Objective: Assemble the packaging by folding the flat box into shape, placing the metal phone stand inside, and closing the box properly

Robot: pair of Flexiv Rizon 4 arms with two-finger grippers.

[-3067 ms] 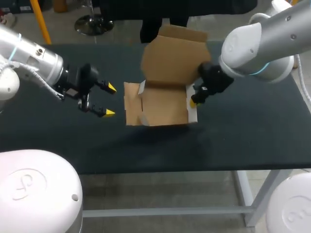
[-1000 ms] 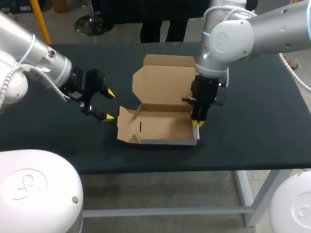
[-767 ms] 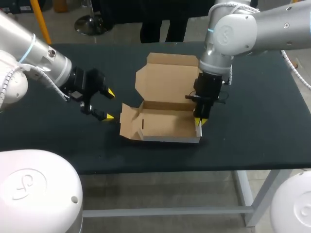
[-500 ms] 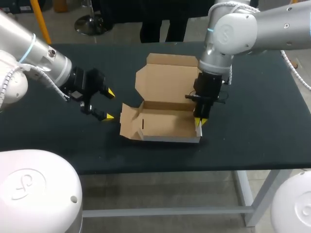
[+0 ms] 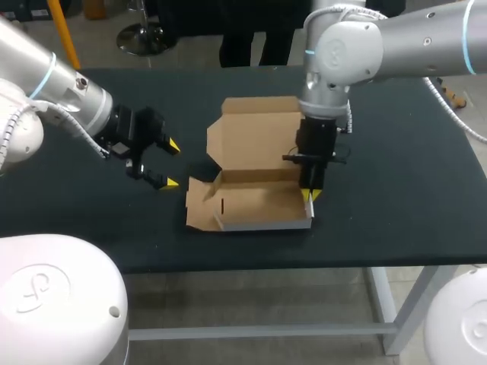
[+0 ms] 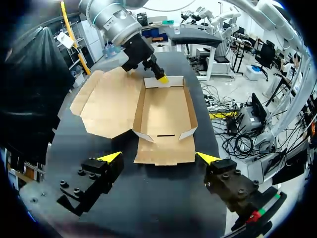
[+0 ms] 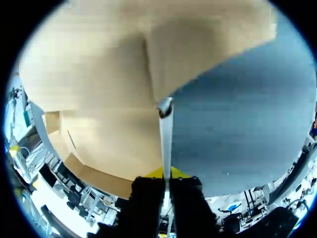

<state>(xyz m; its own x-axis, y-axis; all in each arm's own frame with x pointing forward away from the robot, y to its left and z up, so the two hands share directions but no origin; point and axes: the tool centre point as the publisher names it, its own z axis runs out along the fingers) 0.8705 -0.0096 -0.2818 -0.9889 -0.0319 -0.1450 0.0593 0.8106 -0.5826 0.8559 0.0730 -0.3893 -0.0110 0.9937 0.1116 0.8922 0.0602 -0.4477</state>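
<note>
Our table has a dark, matte top on a light grey metal frame. On it we see the cardboard box, about in the middle and near the front edge. Its tray sits on the top, the lid stands open at the back, and the left flap lies spread on the table.

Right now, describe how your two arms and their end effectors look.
Both arms are smooth silver-grey tubes with rounded joints and thin light-blue rings. The left arm and the right arm each carry a white coiled cable. Each end effector is a black block with two fingers tipped bright yellow: the left end effector and the right end effector.
</note>
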